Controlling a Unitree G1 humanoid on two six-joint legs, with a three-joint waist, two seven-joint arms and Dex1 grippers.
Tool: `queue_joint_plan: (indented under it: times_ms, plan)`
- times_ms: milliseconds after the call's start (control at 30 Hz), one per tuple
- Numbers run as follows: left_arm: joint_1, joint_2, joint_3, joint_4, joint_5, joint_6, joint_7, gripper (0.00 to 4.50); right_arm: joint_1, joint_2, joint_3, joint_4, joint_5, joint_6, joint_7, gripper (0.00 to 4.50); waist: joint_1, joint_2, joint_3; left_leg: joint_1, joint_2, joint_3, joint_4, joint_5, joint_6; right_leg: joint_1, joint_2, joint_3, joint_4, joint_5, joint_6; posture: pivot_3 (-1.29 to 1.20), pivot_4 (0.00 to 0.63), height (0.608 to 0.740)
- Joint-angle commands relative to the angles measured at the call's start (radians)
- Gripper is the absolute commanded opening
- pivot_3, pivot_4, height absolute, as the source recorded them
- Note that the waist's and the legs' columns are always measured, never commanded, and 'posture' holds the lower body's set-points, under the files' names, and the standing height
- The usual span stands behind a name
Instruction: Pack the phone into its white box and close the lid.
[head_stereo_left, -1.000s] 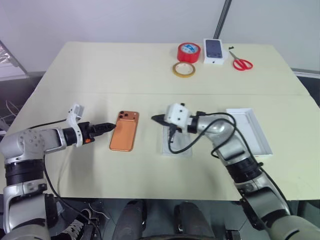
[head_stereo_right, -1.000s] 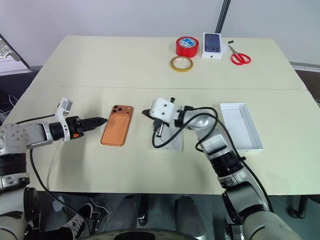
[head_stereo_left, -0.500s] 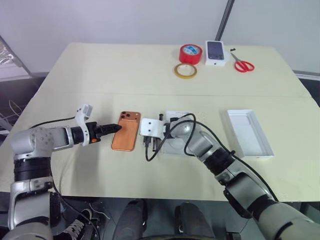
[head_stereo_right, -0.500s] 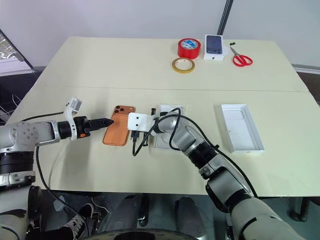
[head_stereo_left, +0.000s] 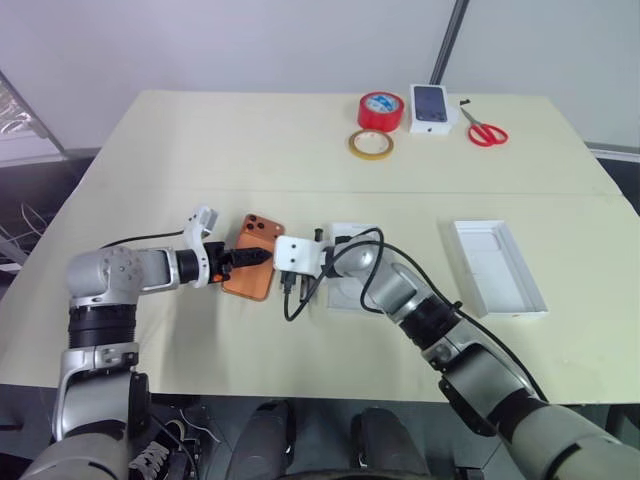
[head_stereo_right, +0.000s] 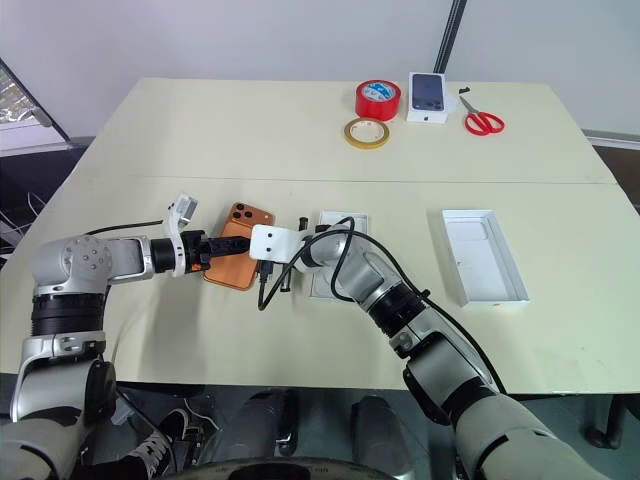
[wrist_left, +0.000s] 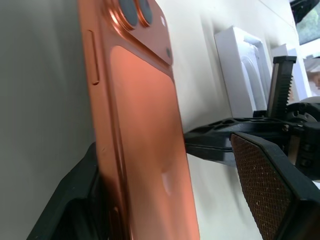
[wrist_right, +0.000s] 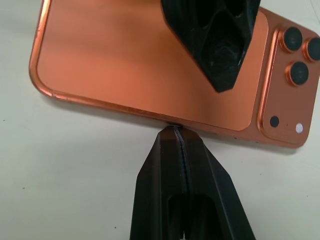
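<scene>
Left eye view has both claws meeting at the phone (head_stereo_left: 255, 263), which lies back-up on the cream table (head_stereo_left: 200, 150) with its lenses at the far end. The left claw (head_stereo_left: 248, 259) comes in from the phone's left side with its fingers spread; in the left wrist view one finger sits under the phone's near long edge while the other finger (wrist_left: 270, 185) hovers over the orange back, so the phone lies between them, not clamped. The right claw (wrist_right: 176, 137) is pinched tight with nothing inside, its tip touching the phone's opposite long edge, as the right wrist view makes plain. Just to the right of the right claw's white wrist block lies the white box (head_stereo_left: 355, 285), partly covered by that arm and its black cable. Well off to the right of both claws rests the lid (head_stereo_left: 497, 266), open side up. At the far edge of the table, well beyond the claws, sit a red tape roll (head_stereo_left: 379, 109), a tan tape ring (head_stereo_left: 370, 144), a small white box with a phone picture (head_stereo_left: 430, 106) and red scissors (head_stereo_left: 484, 128).
</scene>
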Motion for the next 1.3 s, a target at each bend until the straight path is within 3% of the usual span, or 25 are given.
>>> queue_joint_plan:
  times_ms: [33,200,233,300,467,633,733,833,967,1067,1300]
  plan:
    - [0.003,0.001,-0.018,0.040,0.012,0.011,0.007,3.47,0.012,0.005,0.009,-0.004,-0.013,-0.005,-0.004,0.02,0.000,0.000,0.000,0.000,0.000,0.000,0.000,0.000,0.000,0.000,0.000,0.000,0.000,0.000,0.000,0.00,0.150,0.740]
    - [0.012,0.041,0.031,0.079,-0.009,0.028,-0.017,3.47,0.015,0.003,0.007,-0.002,-0.013,-0.012,-0.008,0.02,-0.008,0.000,0.000,0.000,0.000,0.000,-0.001,0.000,0.000,-0.001,0.000,0.000,0.000,0.000,0.000,0.00,0.150,0.740]
    - [0.019,0.048,0.033,0.081,-0.012,0.031,-0.022,3.22,0.016,0.003,0.007,-0.004,-0.012,-0.011,-0.008,0.00,-0.009,0.000,0.000,0.000,0.000,0.000,-0.002,0.000,0.000,-0.001,0.000,0.001,0.000,0.000,0.000,0.00,0.150,0.740]
    - [0.029,0.050,0.043,0.082,-0.025,0.040,-0.026,2.62,0.019,0.000,0.007,-0.007,-0.012,-0.012,-0.006,0.00,-0.010,0.000,0.000,0.000,0.000,0.000,-0.004,0.001,-0.001,-0.002,0.000,0.001,0.000,0.000,0.000,0.00,0.150,0.740]
    - [0.043,0.027,0.064,0.104,-0.038,0.054,-0.015,0.09,0.017,0.001,0.006,-0.008,-0.012,-0.020,-0.007,0.00,-0.009,-0.001,0.000,0.000,0.001,0.001,-0.009,0.003,-0.004,-0.003,0.001,0.001,0.000,0.000,0.000,0.00,0.150,0.740]
    - [0.047,-0.016,0.141,0.114,-0.092,0.123,-0.001,0.01,0.021,0.015,-0.053,-0.060,0.049,-0.025,-0.011,0.00,-0.008,-0.001,0.000,0.002,0.001,0.000,-0.009,0.003,-0.004,-0.002,0.001,0.002,-0.001,0.000,-0.001,0.00,0.150,0.740]
    - [0.047,-0.027,0.204,0.132,-0.112,0.145,0.011,0.01,0.047,0.041,-0.161,-0.155,0.225,0.053,0.070,0.00,-0.008,-0.002,0.001,-0.001,0.001,0.001,-0.009,0.003,-0.004,-0.002,0.001,0.002,-0.001,0.000,-0.001,0.00,0.150,0.740]
    - [0.061,-0.032,0.242,0.103,-0.140,0.145,0.000,0.00,0.078,0.032,-0.300,-0.293,0.485,0.181,0.209,0.89,-0.008,-0.002,0.002,-0.004,0.001,0.000,-0.009,0.003,-0.005,-0.005,0.001,0.001,0.000,0.000,-0.001,0.00,0.150,0.740]
    - [0.100,-0.074,0.258,0.015,-0.148,0.066,0.018,0.00,0.149,-0.091,-0.272,-0.420,0.484,0.150,0.276,2.90,-0.005,-0.003,0.001,-0.005,0.001,0.000,-0.009,0.003,-0.005,-0.005,0.001,0.001,-0.002,0.000,-0.001,0.00,0.150,0.740]
    - [0.119,-0.131,0.268,-0.085,-0.171,0.004,0.044,0.00,0.265,-0.245,-0.264,-0.525,0.475,0.070,0.357,2.90,0.006,-0.004,0.002,-0.005,0.000,0.000,-0.009,0.003,-0.004,-0.004,-0.002,0.000,-0.003,0.000,-0.001,0.00,0.150,0.740]
    - [0.104,-0.171,0.279,-0.090,-0.208,0.020,0.082,0.00,0.421,-0.439,-0.265,-0.529,0.398,-0.153,0.383,2.90,-0.008,-0.006,0.004,-0.006,0.001,0.001,-0.010,0.003,-0.004,-0.005,0.000,0.001,-0.003,0.001,-0.001,0.00,0.150,0.740]
